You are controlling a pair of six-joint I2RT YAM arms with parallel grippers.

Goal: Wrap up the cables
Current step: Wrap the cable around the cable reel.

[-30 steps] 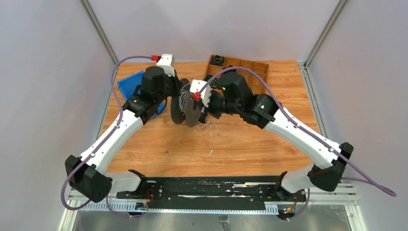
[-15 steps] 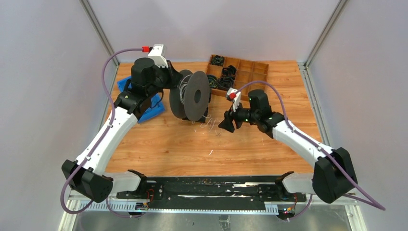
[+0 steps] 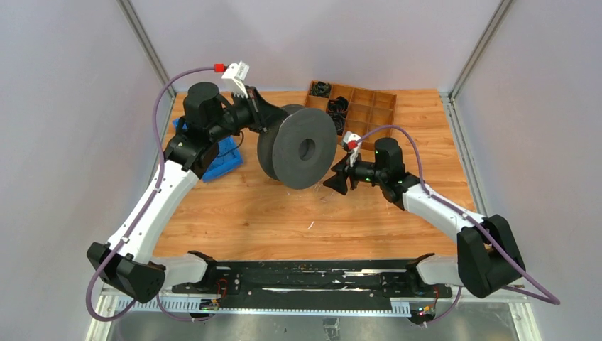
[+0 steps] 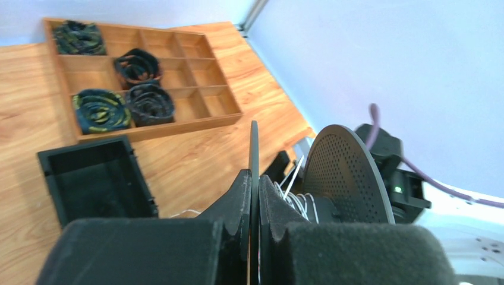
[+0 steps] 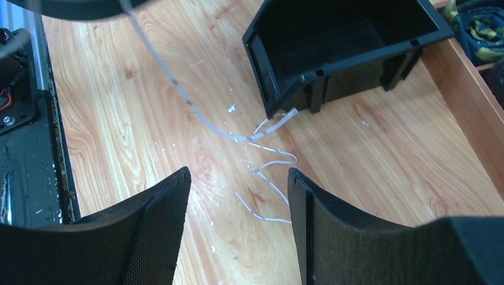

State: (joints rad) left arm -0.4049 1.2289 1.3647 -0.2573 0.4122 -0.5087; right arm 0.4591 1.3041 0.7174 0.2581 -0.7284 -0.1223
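A spool point(image 3: 298, 145) is held on edge at the middle of the surface point(image 3: 248, 220), one flange pinched between the left fingers point(image 4: 238, 196). The cables point(image 4: 295, 200) are wound between its flanges, and a strand is trailed down to the surface beside an open box point(image 5: 339, 35). Behind the box a tray point(image 3: 376, 106) is placed, with coiled bundles point(image 4: 98, 111) in its left compartments. Right of the spool, the right fingers point(image 5: 160, 208) are spread above the strand. A bin point(image 3: 221, 162) is set left of the spool.

Pale lilac walls point(image 3: 64, 106) enclose a wooden table point(image 3: 284, 220), seemingly evenly lit.
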